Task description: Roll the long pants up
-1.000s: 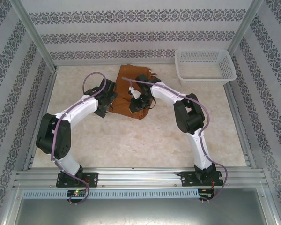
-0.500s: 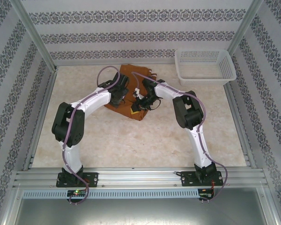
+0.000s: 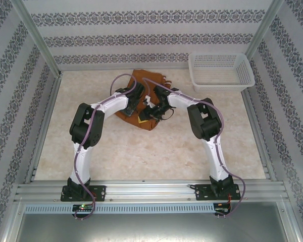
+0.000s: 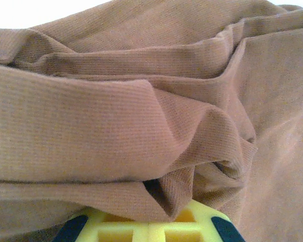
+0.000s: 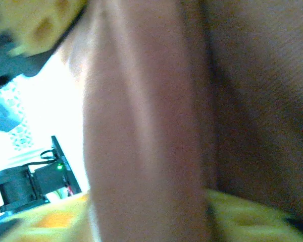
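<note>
The long pants lie bunched as a rust-brown bundle at the back middle of the table, and both arms meet over them. My left gripper rests on the bundle's left half. In the left wrist view the pants show as stacked folds, and one fold runs down into the shut yellow fingertips of the gripper. My right gripper sits at the bundle's near right edge. In its wrist view a thick roll of the pants passes between its yellow fingers, blurred. The waistband and buttons are hidden.
A white mesh basket stands at the back right corner, apart from the pants. Bare marbled tabletop spreads in front of the bundle and to both sides. Patterned walls and metal posts close in the table.
The left arm has swung in from the pants' left edge to over the bundle's left half. The right gripper has shifted slightly. The bundle looks about as wide as before.
</note>
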